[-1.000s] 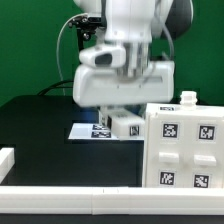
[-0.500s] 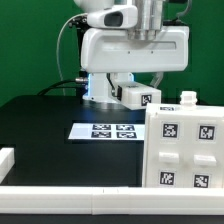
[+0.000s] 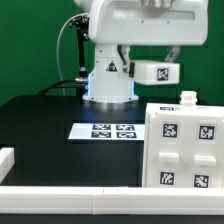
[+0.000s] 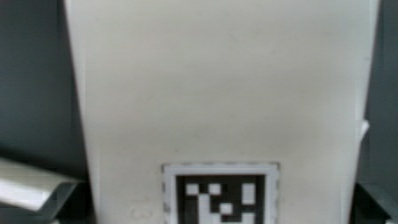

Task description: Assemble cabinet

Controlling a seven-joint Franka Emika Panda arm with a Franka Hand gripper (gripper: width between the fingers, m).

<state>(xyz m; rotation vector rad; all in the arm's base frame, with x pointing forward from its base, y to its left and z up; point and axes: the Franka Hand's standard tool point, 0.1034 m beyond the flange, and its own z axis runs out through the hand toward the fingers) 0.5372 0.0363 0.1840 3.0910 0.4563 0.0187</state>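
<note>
**Cabinet assembly: early stage, one piece lifted**

Large white plastic compartmented cabinet body (image 3: 184, 145) standing on black table (image 3: 40, 125), unjoined. Small white rectangular tagged piece (image 3: 157, 71) raised above body, apparently pinched by two-finger gripper (image 3: 143, 66); fingers hidden. Flat marker board (image 3: 108, 131) beside body. Fitting remains.
</note>
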